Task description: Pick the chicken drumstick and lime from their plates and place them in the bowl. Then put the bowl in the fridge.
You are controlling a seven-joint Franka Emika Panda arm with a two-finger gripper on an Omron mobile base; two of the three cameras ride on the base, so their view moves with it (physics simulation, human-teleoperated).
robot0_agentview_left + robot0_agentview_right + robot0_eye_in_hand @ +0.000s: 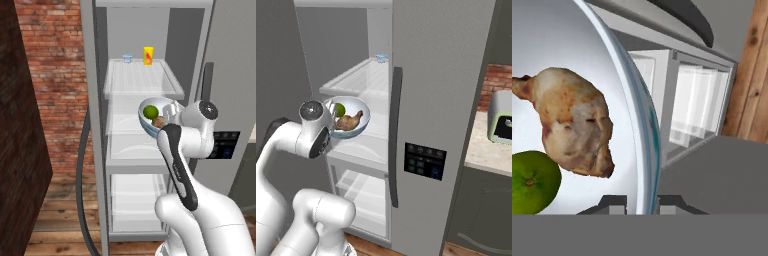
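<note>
Gripper (pixel 641 202) clamped narrow on the rim of the bowl (pixel 643 125), one finger inside the rim, one outside. Inside the bowl, chicken drumstick (pixel 572 127) touching the lime (pixel 532 181). Bowl held up in the air in front of the open fridge (pixel 100 150), roughly level with the middle shelf (pixel 131 145), tilted a bit toward the left base camera. Higher up on the top shelf (pixel 142 80), a yellow carton (pixel 148 56) and a small pale blue cup (pixel 127 58) near the back. Brick wall (pixel 55 75) to the left of the fridge, wooden floor (pixel 60 210) below.
</note>
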